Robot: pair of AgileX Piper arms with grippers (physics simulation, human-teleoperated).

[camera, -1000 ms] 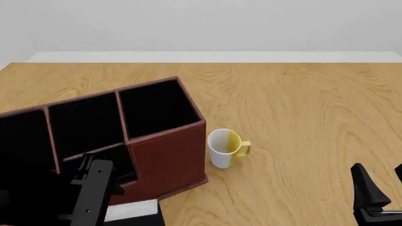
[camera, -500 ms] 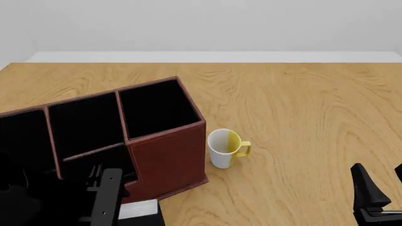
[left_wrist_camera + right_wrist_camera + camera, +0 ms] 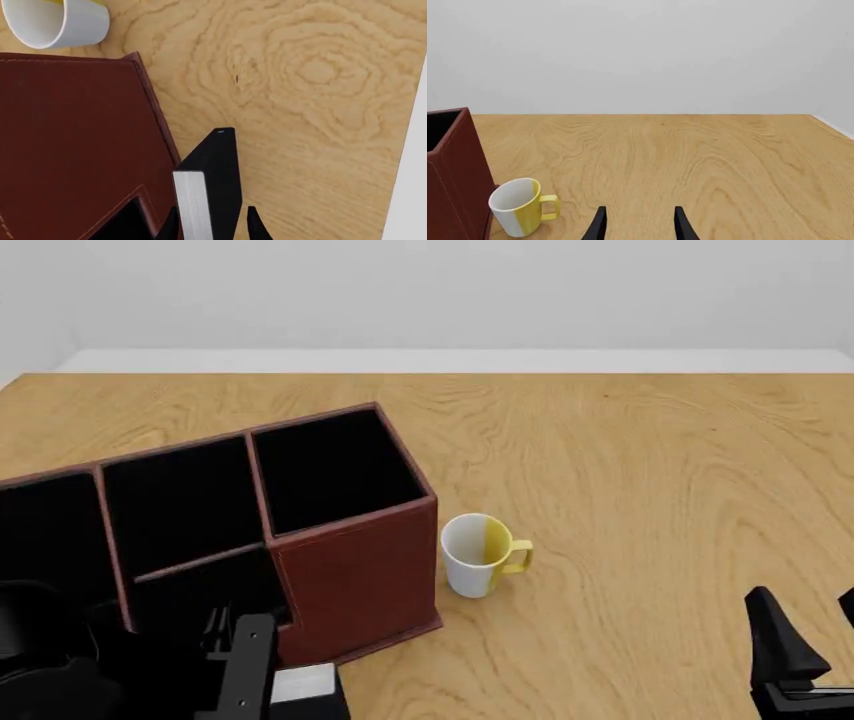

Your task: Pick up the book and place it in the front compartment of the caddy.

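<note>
The black book with white page edges [image 3: 304, 683] lies on the table at the caddy's front wall; it also shows in the left wrist view [image 3: 213, 175]. My left gripper [image 3: 247, 665] is low over it. In the left wrist view the left gripper [image 3: 212, 227] is open, one finger on each side of the book. The red-brown caddy [image 3: 360, 570] stands at the left and also shows in the left wrist view [image 3: 73, 140]. Its front compartment [image 3: 180, 505] is the shallower black slot before the low partition. My right gripper [image 3: 811, 625] is open and empty at the near right, as its wrist view [image 3: 639, 225] shows.
A white and yellow mug [image 3: 474, 555] stands just right of the caddy; it also shows in the left wrist view [image 3: 53, 20] and the right wrist view [image 3: 520, 207]. The caddy's large square slot [image 3: 334, 465] is nearest the mug. A shallower slot [image 3: 220, 590] lies before the partition.
My left gripper has moved right and down toward the book, covering more of its page edge. The book, the caddy, the mug and the right arm have not moved.
</note>
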